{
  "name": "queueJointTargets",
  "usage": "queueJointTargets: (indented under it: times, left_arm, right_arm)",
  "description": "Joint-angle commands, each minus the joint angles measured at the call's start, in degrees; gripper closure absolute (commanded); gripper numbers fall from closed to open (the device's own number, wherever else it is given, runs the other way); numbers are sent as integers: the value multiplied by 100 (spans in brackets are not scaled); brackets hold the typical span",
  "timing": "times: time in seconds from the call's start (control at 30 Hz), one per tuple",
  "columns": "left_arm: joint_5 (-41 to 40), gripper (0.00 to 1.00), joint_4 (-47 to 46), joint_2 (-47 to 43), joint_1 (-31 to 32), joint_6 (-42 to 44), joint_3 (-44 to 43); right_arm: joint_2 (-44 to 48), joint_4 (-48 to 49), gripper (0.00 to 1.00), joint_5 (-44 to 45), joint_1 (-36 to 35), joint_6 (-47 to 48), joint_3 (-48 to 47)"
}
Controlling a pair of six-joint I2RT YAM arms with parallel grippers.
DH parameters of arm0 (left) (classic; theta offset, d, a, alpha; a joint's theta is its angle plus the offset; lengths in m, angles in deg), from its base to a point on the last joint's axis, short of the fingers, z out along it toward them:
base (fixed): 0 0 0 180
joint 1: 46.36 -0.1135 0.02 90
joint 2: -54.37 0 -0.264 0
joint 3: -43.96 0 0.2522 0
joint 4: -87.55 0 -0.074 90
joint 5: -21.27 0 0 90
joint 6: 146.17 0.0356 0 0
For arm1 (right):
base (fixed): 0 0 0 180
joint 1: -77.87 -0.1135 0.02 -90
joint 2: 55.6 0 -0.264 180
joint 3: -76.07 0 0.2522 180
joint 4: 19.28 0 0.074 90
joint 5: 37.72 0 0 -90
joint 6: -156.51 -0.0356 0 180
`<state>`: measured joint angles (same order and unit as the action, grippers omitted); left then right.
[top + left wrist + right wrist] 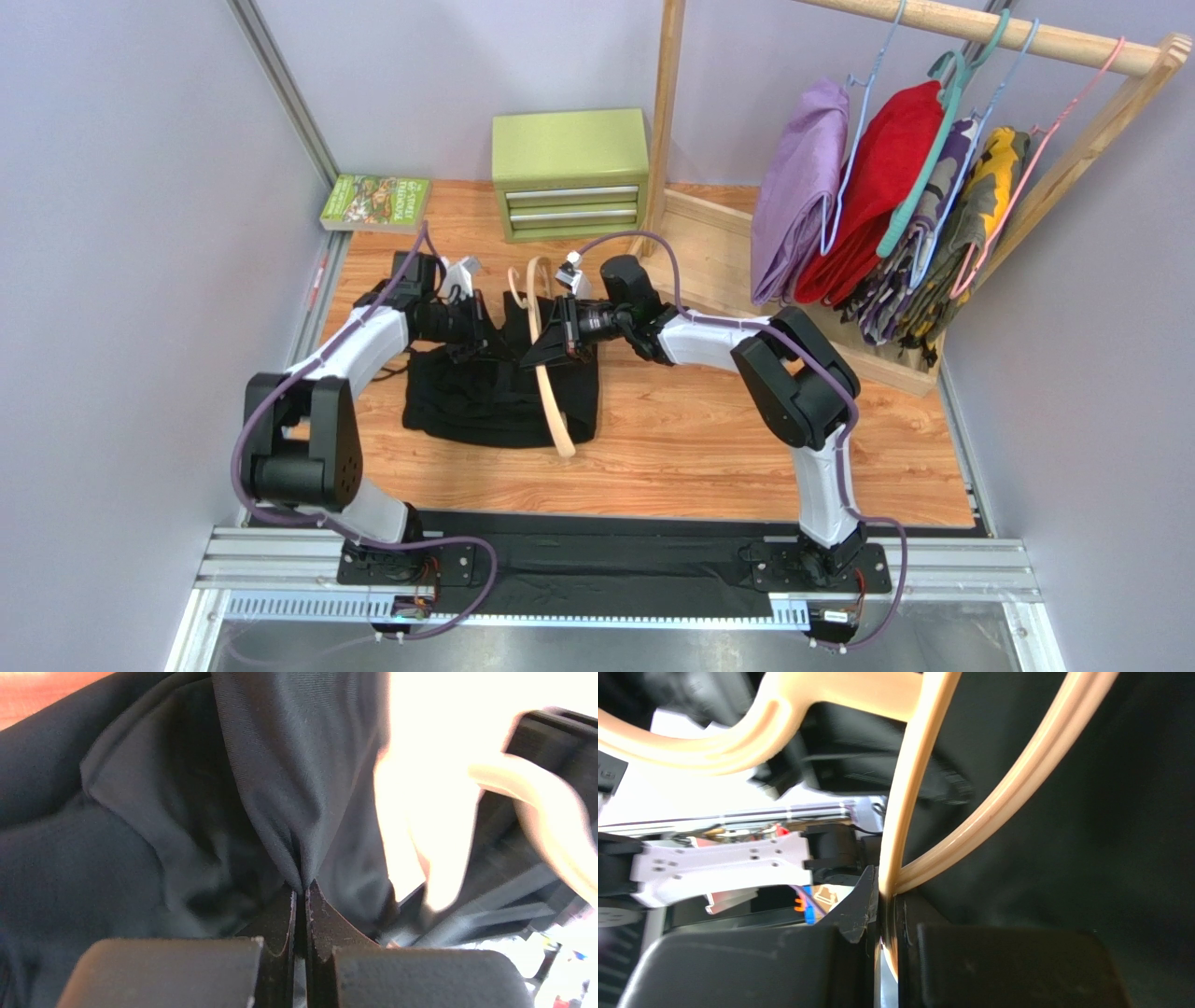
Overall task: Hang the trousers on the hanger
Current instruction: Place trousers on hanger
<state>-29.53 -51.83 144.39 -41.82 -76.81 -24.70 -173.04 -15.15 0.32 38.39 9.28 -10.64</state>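
Looking from above, the trousers [477, 399] lie bunched on the bench [730, 448] beneath both claws, judged not yet draped. The hanger [557, 406] runs lengthwise far-to-near past the right claw [554, 343].

From the left wrist, the left claw [303, 892] is closed, pinching a raised fold of trouser cloth.

From the right wrist, the right claw is clamped on a hanger bar, with black cloth just beyond it.
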Motion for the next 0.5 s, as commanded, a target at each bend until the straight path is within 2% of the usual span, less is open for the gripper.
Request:
queueJointTargets:
  times: [0.0,0.13,0.23,0.47]
  left_arm:
    - [-96,100,759,-871,-22,192,-618]
    - [35,100,1418,-1187,-268,201,-944]
    - [44,100,1788,-1390,-427,289,-1102]
    - [105,100,2587,-1847,-875,535,-1603]
  right_arm:
    - [100,1197,100,-252,55,-830,-88]
    - [55,2487,100,-165,64,-1516,17]
    - [12,3095,100,-103,64,-1948,210]
    - [-67,2966,100,-51,72,-1809,588]
